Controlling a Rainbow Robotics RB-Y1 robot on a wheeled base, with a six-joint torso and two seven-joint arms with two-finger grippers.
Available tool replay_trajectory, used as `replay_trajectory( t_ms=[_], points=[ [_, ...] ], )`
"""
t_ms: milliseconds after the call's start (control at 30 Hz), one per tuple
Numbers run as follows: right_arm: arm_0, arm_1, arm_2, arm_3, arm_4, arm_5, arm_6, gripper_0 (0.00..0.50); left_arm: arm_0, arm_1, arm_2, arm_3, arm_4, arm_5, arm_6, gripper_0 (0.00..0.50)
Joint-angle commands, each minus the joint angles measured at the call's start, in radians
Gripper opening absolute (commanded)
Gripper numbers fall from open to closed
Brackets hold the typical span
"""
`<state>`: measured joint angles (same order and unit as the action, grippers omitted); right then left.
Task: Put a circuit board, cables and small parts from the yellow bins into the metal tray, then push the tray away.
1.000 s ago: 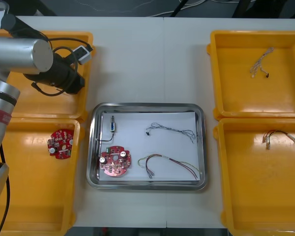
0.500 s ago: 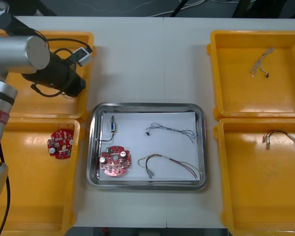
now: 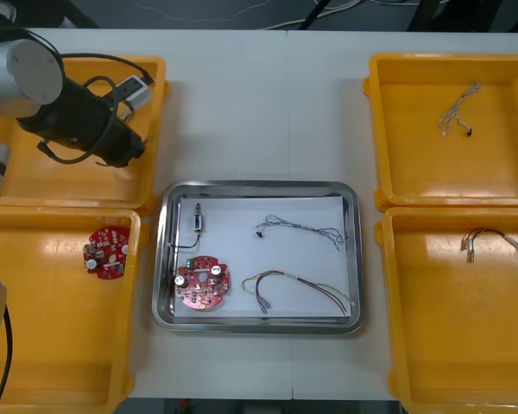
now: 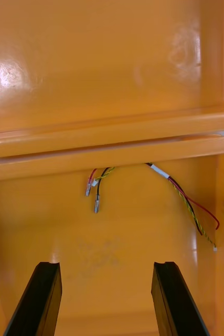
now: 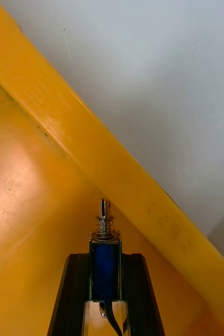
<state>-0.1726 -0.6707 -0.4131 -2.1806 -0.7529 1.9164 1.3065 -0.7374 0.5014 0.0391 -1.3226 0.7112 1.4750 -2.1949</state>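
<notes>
Left arm swung a bit outward over the far left yellow bin (image 3: 151,95), left hand (image 5: 105,265) clamped on a small metal part (image 5: 105,254), likely tray-bound (image 3: 259,186); right hand (image 4: 106,294) hung open over the red-yellow cable (image 4: 188,202).

1. Centre: we find the tray (image 3: 259,185) btwn bin pairs. In it: board (image 3: 202,283) near-L, small part (image 3: 195,222) behind it, cable A (image 3: 300,229) to the R, cable B (image 3: 298,291) before cable A.
2. L side: far-L bin (image 3: 69,185) under L gripper (image 5: 105,257), 2nd part (image 5: 105,252) btwn its fingers; near-L bin (image 3: 60,345) holds 2nd board (image 3: 108,253).
3. R side: far-R bin (image 3: 449,172) holds cable C (image 3: 459,110); near-R bin (image 3: 457,345) holds cable D (image 3: 472,244), R gripper (image 4: 106,268) above.
</notes>
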Motion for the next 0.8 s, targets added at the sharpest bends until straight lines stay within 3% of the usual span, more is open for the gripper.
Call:
replay_trajectory(
  t_ms=[33,500,800],
  points=[
    [0.042,0.025,-0.033,-0.056,0.021,0.003,0.013,0.5,0.007,0.06,0.042,-0.07,0.013,0.045,0.086,0.0],
    [0.097,0.048,-0.02,-0.116,0.023,0.003,0.033,0.5,0.038,0.149,0.094,-0.202,0.034,0.211,0.135,0.0],
    [0.102,0.048,0.0,-0.117,0.035,0.003,0.039,0.5,0.078,0.169,0.111,-0.388,0.014,0.35,0.32,0.0]
  ],
)
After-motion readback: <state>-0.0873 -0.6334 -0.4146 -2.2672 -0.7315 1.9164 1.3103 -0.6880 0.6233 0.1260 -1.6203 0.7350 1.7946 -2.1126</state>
